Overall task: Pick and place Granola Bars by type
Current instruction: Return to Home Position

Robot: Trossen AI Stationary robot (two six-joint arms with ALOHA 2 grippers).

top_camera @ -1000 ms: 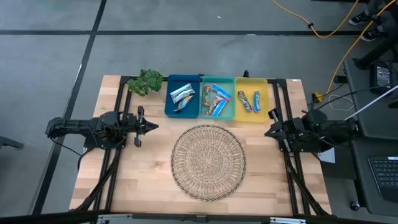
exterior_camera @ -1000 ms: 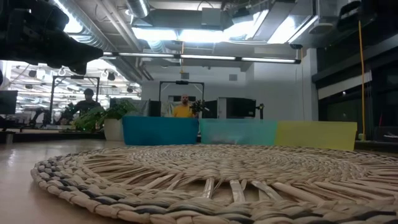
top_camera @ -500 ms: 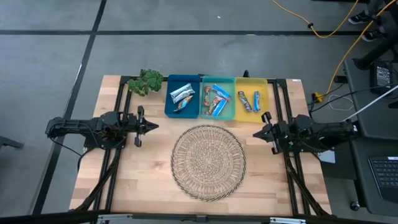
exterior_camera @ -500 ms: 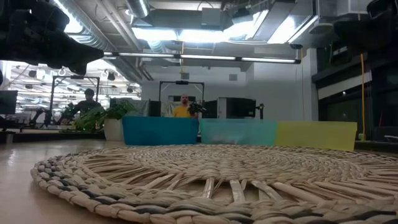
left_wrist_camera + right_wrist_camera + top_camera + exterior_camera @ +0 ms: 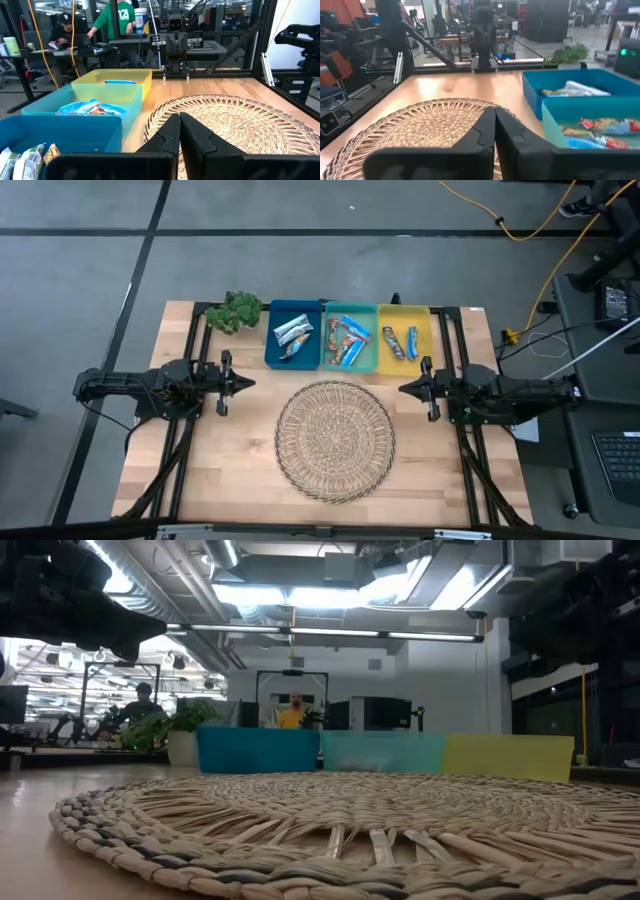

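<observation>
High view: granola bars (image 5: 347, 340) lie in three bins (image 5: 296, 304) along the desk's (image 5: 230, 470) far edge. The pair in the yellow bin (image 5: 404, 309) run roughly far-to-near, and most of the rest slant. Left fingers (image 5: 243, 383) and right fingers (image 5: 405, 388) flank the mat (image 5: 335, 442). Wrist views: both pairs clenched, empty. Homing should mean a level retreat, clear of the bins.

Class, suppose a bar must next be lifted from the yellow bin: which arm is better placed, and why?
Probably right: the right gripper, shut, sits just off the near edge of the yellow bin; the left gripper waits across the woven mat.
</observation>
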